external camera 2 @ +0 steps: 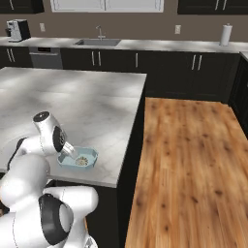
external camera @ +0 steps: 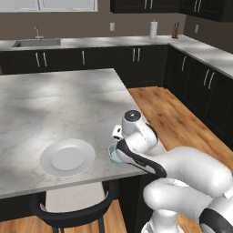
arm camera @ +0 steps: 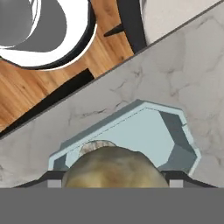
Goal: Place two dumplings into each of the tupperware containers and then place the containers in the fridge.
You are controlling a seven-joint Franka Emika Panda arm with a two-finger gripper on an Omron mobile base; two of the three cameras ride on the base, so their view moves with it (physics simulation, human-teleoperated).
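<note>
Marble island [external camera 2: 97,111] | light blue tub [arm camera: 148,131] near edge | beige-tan dumpling [arm camera: 113,168] over it

Base views flank arm, share island counter [external camera: 54,109]; hand view close above.

Readable text: I can find none in any of my three views.
Coffee machine [external camera 2: 18,30]: too small for me to make out any brand or marking.
Dishwasher [external camera 2: 45,57]: its control strip is a dark band; I read no digits or labels there.
Paper towel roll [external camera 2: 225,34]: plain white, no print that I can see.
Light blue container [arm camera: 144,131]: bare walls and floor, no label or embossing legible from the hand camera.
Pale round plate [external camera: 68,157]: plain, no maker's mark visible.
</note>
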